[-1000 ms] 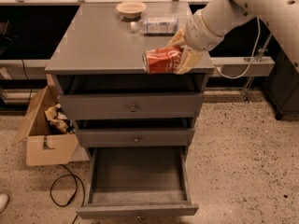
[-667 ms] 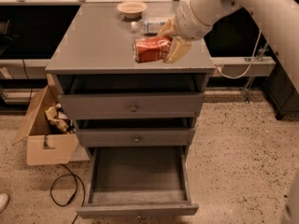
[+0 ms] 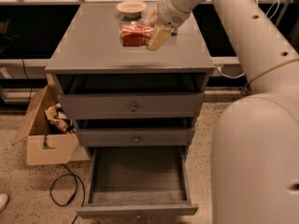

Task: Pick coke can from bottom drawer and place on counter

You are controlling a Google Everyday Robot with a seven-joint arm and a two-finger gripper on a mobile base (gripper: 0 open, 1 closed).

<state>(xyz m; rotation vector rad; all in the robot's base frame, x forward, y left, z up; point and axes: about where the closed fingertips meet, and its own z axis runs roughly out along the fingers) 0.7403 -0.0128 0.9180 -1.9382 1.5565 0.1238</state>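
Presently, gripper fingers (image 3: 159, 36) over the desk (image 3: 93, 45) pinch the coke can (image 3: 133, 35) sideways — rear finger mostly hidden.

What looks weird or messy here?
The coke can lies sideways in the gripper over the counter, not upright. The bottom drawer hangs open and empty. A cardboard box of crumpled stuff sits on the floor.

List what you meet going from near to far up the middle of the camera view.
bottom drawer, open → middle drawer front → top drawer front → counter → coke can, held sideways in the gripper over the counter → bowl
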